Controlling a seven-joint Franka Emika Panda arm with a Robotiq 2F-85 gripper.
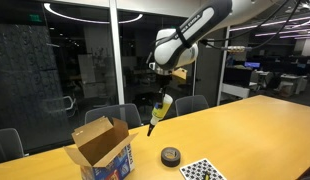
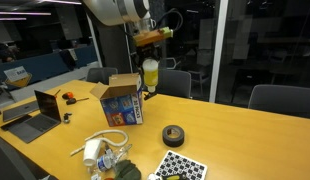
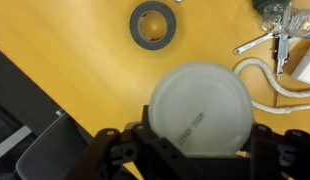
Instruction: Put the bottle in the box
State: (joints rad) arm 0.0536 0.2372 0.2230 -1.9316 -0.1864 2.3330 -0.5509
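My gripper (image 1: 165, 84) is shut on a bottle (image 1: 159, 110) with a yellowish body and dark lower end, and holds it high above the wooden table, hanging tilted downward. In an exterior view the bottle (image 2: 150, 72) hangs just right of the open cardboard box (image 2: 122, 100) and a little above it. The box (image 1: 100, 147) stands open-topped, with blue printed sides, left of the bottle. In the wrist view the bottle's round pale base (image 3: 200, 108) fills the space between the jaws (image 3: 195, 150).
A dark tape roll (image 2: 174, 135) lies on the table (image 2: 245, 140); it also shows in the wrist view (image 3: 153, 25). A checkered board (image 2: 181, 168), a white rope with clutter (image 2: 105, 152), a laptop (image 2: 30, 112) and office chairs (image 2: 280, 98) surround the table.
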